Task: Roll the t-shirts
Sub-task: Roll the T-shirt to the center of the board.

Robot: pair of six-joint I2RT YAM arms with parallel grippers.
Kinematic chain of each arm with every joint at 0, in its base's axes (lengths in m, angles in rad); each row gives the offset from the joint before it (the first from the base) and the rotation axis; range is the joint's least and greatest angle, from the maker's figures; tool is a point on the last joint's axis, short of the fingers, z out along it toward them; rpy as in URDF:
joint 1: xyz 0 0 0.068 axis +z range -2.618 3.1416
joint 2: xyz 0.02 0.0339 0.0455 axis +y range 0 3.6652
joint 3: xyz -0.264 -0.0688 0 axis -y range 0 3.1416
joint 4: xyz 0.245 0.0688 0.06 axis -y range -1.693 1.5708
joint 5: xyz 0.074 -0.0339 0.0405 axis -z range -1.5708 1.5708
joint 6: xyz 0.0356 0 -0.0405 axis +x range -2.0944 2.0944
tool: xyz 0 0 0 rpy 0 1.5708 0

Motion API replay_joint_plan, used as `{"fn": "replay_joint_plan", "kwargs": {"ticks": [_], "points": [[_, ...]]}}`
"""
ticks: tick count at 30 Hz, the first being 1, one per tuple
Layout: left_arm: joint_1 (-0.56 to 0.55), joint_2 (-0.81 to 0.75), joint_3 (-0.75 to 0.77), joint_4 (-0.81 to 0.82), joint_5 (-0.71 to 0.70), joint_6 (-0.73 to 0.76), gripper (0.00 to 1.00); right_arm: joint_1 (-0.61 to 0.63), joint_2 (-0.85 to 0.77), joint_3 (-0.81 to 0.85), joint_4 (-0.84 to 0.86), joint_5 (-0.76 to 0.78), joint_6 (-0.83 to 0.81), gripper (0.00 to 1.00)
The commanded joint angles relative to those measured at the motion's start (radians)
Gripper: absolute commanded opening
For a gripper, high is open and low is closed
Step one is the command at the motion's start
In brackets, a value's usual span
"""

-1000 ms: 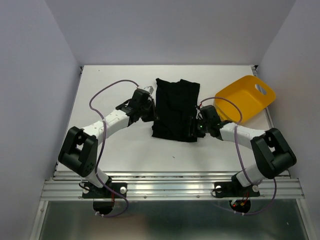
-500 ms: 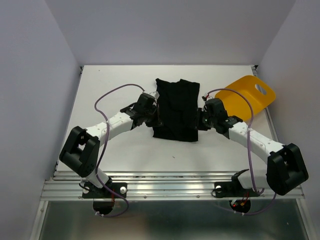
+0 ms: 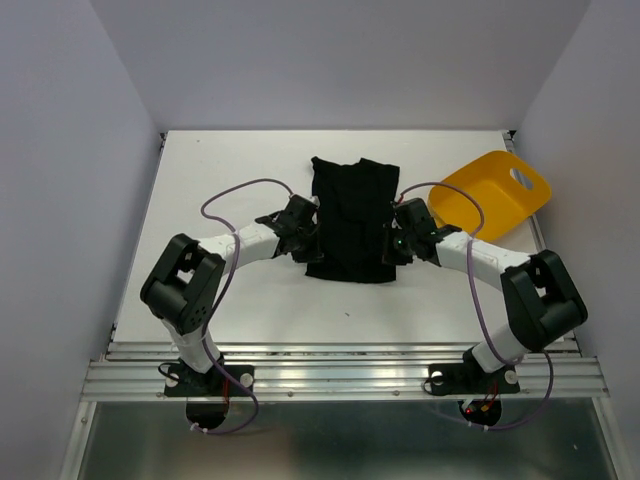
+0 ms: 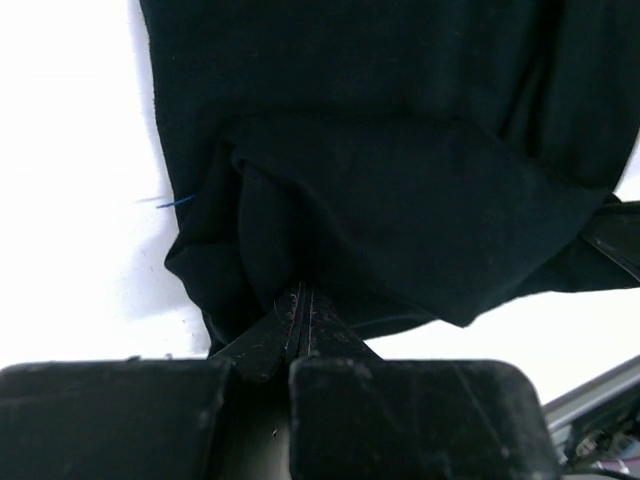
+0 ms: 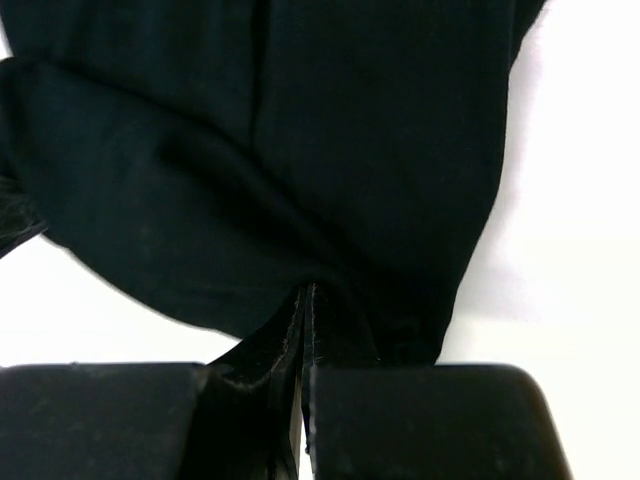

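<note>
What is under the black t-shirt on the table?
Only the white table shows around the t-shirt. Its folds hide whatever lies beneath. The left gripper and right gripper pinch its side edges.

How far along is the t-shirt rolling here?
Done: the black t-shirt lies folded into a narrow strip on the table. In hand: the left hand and right hand are each pinched shut on a side edge, cloth bunching. Left: no roll shows yet, so all the rolling.

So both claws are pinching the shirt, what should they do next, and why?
Probably lift together and turn the near end over toward the far end: the left gripper and right gripper are each shut on a side of the t-shirt, which lies unrolled.
</note>
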Motion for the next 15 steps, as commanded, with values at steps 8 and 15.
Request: {"fn": "replay_joint_plan", "kwargs": {"ticks": [8,15], "points": [[-0.003,-0.043,-0.033,-0.030,-0.106,0.044,0.00,0.006,0.080,0.050,0.062,0.165,-0.027,0.01],[-0.003,-0.204,-0.088,-0.054,-0.155,0.036,0.00,0.006,0.001,0.008,0.048,0.158,-0.025,0.01]]}}
